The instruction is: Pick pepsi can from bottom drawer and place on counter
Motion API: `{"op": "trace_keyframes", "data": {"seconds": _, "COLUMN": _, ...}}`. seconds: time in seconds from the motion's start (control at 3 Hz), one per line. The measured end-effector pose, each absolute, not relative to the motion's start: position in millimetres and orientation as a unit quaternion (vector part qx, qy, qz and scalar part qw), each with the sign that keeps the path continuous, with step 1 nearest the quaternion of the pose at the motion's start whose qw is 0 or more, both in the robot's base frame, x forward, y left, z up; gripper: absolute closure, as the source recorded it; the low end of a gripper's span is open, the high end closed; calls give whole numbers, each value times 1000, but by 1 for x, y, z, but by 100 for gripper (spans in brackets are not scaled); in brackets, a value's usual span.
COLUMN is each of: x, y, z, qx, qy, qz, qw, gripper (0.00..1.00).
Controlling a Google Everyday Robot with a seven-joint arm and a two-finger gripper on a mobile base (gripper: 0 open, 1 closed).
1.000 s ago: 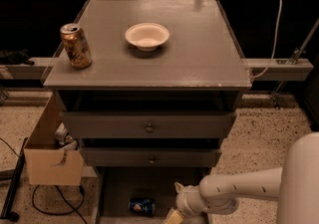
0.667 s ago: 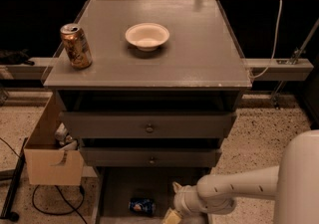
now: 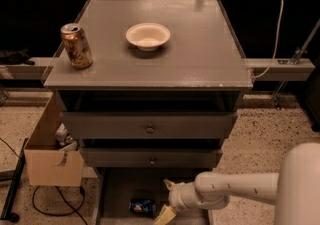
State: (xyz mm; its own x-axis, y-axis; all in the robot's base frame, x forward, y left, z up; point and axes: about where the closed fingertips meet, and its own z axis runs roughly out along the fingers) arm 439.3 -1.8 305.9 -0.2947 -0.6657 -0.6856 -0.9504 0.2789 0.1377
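Observation:
The pepsi can (image 3: 142,207) lies on its side on the floor of the open bottom drawer (image 3: 120,189), near its front. My gripper (image 3: 166,200) is low in the drawer just right of the can, on a white arm that comes in from the right. One cream finger (image 3: 164,214) points down beside the can and the other shows above it; nothing is between them. The grey counter (image 3: 200,54) is the top of the cabinet.
A gold-brown can (image 3: 76,45) stands at the counter's left edge and a white bowl (image 3: 148,35) sits near its middle. Two knobbed drawers (image 3: 149,128) are above the bottom one. A cardboard box (image 3: 50,156) stands on the floor at left.
My gripper and arm have shifted slightly left, closer to the pepsi can. The can has not moved.

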Motion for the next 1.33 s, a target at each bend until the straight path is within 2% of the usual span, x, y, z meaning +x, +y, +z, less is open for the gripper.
{"op": "trace_keyframes", "data": {"seconds": 0.33, "x": 454, "y": -5, "z": 301, "qx": -525, "qy": 731, "qz": 321, "qw": 294, "gripper": 0}}
{"op": "trace_keyframes", "data": {"seconds": 0.67, "x": 457, "y": -27, "z": 294, "qx": -528, "qy": 719, "qz": 338, "qw": 302, "gripper": 0}}
{"op": "trace_keyframes", "data": {"seconds": 1.33, "x": 446, "y": -38, "z": 294, "qx": -540, "qy": 723, "qz": 327, "qw": 282, "gripper": 0}}
